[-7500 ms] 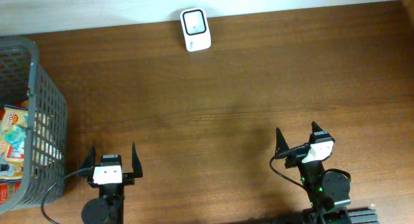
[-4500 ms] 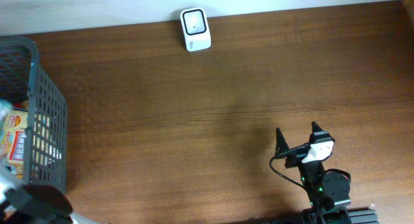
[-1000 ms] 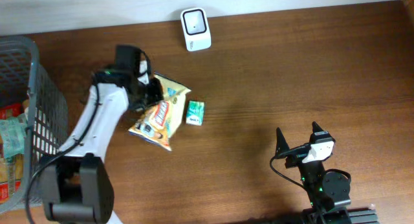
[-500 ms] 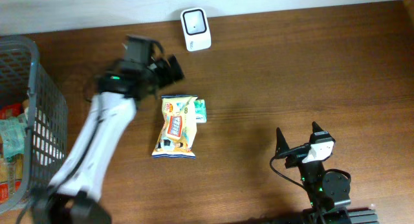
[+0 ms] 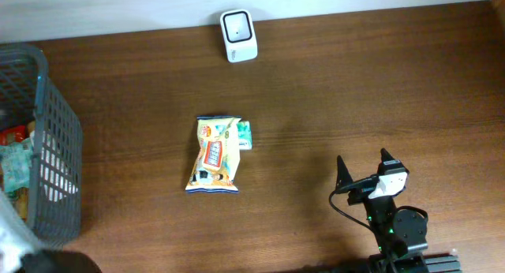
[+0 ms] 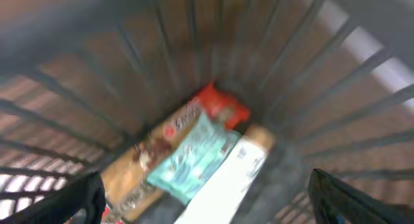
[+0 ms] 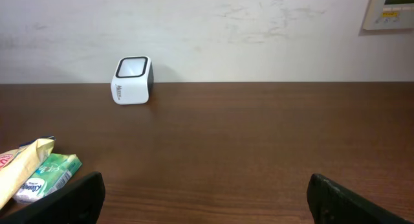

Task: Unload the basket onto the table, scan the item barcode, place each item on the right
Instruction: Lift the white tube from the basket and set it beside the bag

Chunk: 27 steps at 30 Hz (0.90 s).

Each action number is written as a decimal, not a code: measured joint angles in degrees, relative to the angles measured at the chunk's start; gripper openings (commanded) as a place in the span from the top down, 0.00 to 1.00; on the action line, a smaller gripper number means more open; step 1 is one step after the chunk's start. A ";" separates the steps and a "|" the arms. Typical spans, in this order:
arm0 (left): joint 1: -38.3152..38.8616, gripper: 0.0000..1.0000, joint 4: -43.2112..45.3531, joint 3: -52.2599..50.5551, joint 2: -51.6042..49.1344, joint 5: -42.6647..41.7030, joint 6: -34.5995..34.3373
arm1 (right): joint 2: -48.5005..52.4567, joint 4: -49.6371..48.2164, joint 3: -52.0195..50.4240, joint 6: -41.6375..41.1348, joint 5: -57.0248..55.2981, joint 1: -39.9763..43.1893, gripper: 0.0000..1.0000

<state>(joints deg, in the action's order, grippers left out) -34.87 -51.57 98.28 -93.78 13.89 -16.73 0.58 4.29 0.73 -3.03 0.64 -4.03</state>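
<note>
Snack bag (image 5: pixel 213 155), green pack (image 5: pixel 244 135) laid on table (image 5: pixel 355 84), scanner (image 5: pixel 238 36) at 12 o'clock; barcode not yet scanned. Left gripper (image 6: pixel 207 201), right gripper (image 7: pixel 210 198) spread wide, nothing gripped.

The black two-finger right gripper (image 5: pixel 362 162) sits with jaws wide apart near the worktop's front right edge. The black left gripper (image 6: pixel 204 188), equally spread, hangs over its front left corner.

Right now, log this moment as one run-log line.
left gripper open over grey mesh basket | right gripper open | yellow snack bag beside small green packet | white boxy scanner at far edge
</note>
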 measured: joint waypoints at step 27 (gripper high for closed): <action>-0.61 1.00 -10.91 2.23 -27.67 -12.72 13.97 | 0.00 0.00 0.00 -0.04 0.00 0.00 0.02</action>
<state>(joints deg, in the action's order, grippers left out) -35.48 -62.48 100.51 -121.45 1.17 -2.76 0.58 4.29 0.73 -3.07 0.64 -4.03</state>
